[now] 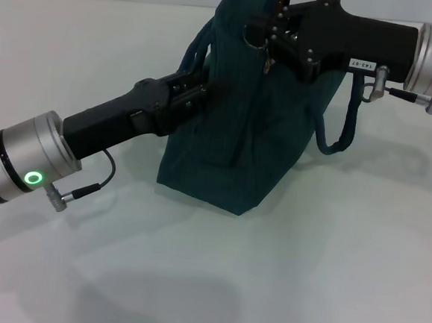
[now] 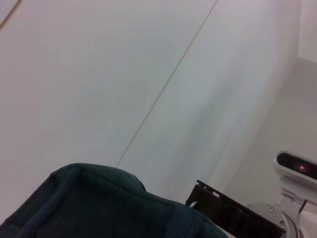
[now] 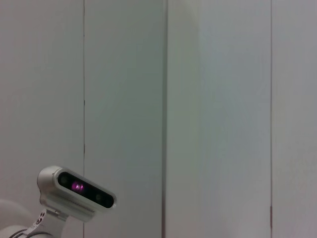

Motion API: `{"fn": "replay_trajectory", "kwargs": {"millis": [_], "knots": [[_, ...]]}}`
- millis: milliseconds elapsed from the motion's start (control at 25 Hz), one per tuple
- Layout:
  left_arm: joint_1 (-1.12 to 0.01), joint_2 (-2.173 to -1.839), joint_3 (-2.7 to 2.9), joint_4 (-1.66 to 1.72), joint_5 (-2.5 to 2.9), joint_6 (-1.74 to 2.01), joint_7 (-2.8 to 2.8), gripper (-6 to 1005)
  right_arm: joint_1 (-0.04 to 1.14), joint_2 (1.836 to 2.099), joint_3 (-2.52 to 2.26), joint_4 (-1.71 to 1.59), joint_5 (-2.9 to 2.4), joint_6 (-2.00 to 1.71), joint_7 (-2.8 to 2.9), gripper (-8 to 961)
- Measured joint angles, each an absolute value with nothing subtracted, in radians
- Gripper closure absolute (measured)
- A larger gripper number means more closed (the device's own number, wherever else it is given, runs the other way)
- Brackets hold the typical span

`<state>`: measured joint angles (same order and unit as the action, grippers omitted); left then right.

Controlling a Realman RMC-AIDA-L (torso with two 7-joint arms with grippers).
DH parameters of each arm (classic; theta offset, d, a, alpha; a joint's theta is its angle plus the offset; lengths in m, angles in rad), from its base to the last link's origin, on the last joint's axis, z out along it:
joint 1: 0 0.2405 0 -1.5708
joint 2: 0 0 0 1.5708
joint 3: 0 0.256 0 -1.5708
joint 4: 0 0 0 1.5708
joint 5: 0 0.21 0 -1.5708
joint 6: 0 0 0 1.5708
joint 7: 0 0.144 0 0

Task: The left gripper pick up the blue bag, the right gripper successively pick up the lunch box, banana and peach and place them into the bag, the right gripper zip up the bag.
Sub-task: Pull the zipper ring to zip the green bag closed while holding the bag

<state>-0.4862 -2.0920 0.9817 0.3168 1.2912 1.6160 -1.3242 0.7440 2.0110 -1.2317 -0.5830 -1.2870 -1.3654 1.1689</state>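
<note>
Now, from the left, the left gripper reaches across the white table and presses into the near-left side of the blue bag; its fingers are still closing on the fabric or a handle there, though the exact spot is hidden by folds. The bag stands upright in the middle of the table, its top edge drawn together, one padded handle hanging down its right side. At the top of the bag, the right gripper comes in from the right, fingers closed at the zipper ring. No lunch box, banana or peach shows outside. Both wrist views show mostly wall; the left one catches the bag's top.
</note>
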Motion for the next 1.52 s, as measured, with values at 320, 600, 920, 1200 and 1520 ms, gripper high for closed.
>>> {"fn": "replay_trajectory", "kwargs": {"millis": [320,600,920,1200,1520], "knots": [[-0.485,-2.093,0.982,0.311,1.291,1.614,-1.310,584,0.733,2.011,-1.232,-0.583,-1.286,-1.372,1.186,936],[-0.485,-2.092,0.982,0.309,1.292,1.607,-1.289,853,0.711,2.012,-1.229,-0.583,-1.281,-1.383,1.207,935],[-0.486,-2.092,1.007,0.309,1.293,1.585,-1.270,932,0.698,2.013,-1.221,-0.582,-1.261,-1.386,1.308,935],[-0.481,-2.092,1.025,0.307,1.300,1.580,-1.262,942,0.672,2.009,-1.210,-0.568,-1.194,-1.387,1.419,935],[-0.486,-2.092,1.064,0.314,1.300,1.583,-1.261,944,0.667,2.001,-1.195,-0.558,-1.186,-1.406,1.441,935]]}}
